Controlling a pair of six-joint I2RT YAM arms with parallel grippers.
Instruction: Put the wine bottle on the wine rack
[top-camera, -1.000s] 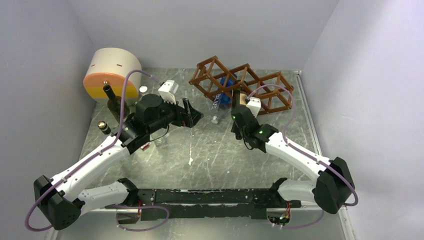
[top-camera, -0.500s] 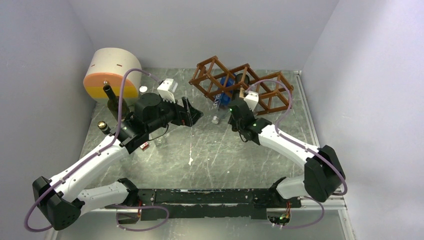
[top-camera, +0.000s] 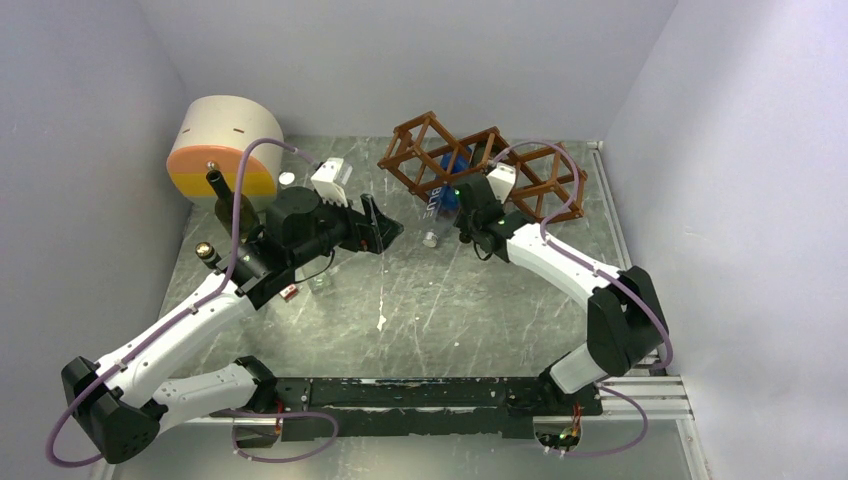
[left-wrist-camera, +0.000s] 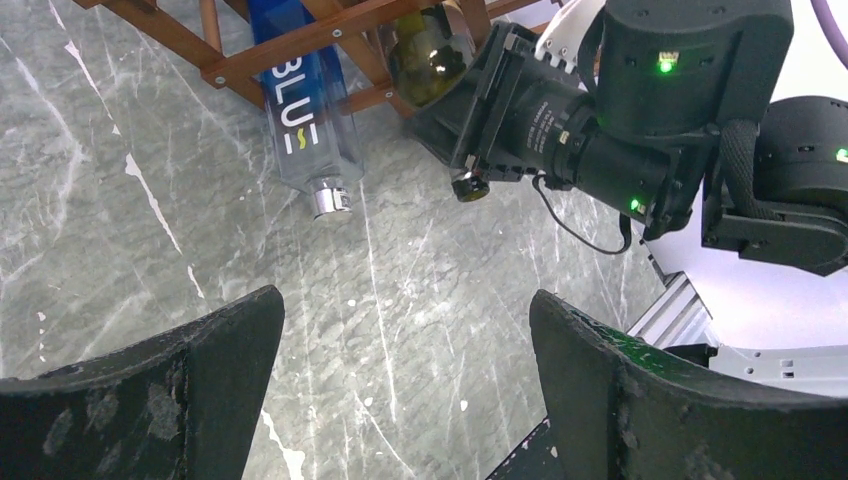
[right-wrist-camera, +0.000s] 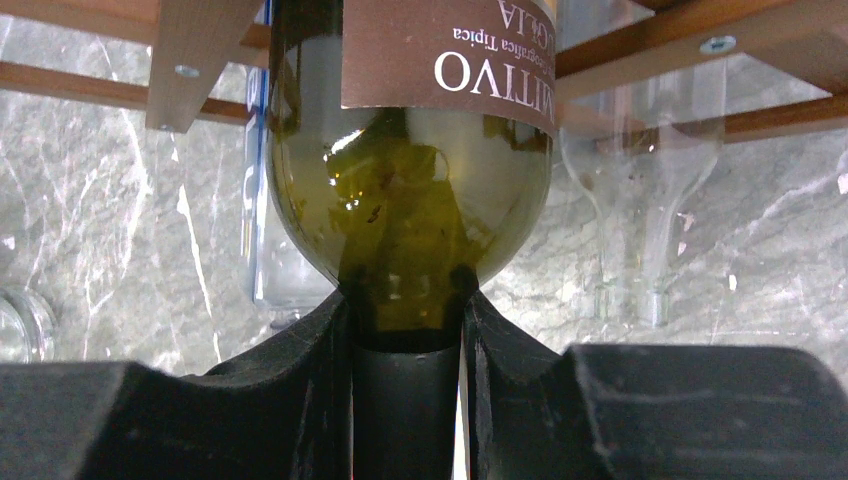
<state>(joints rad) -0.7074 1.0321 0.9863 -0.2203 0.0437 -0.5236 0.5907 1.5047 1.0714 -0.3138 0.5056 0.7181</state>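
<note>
The reddish-brown wine rack (top-camera: 425, 150) stands at the back middle of the table and also shows in the left wrist view (left-wrist-camera: 300, 45) and the right wrist view (right-wrist-camera: 190, 50). My right gripper (top-camera: 468, 207) (right-wrist-camera: 405, 300) is shut on the neck of an olive-green wine bottle (right-wrist-camera: 410, 190) with a brown label. The bottle's body lies inside a rack cell; its shoulder shows in the left wrist view (left-wrist-camera: 430, 55). My left gripper (top-camera: 383, 226) (left-wrist-camera: 405, 310) is open and empty over the bare table, left of the rack.
A blue bottle (top-camera: 440, 197) (left-wrist-camera: 300, 110) lies in the rack, neck pointing out. A clear bottle (right-wrist-camera: 640, 180) lies in a neighbouring cell. A cream and orange round box (top-camera: 222, 140) stands back left, with a dark bottle (top-camera: 225, 205) and a gold-capped bottle (top-camera: 205, 252) beside it.
My right arm has reached towards the rack and carried the wine bottle, held by its neck, into a cell. The left arm has barely moved.
</note>
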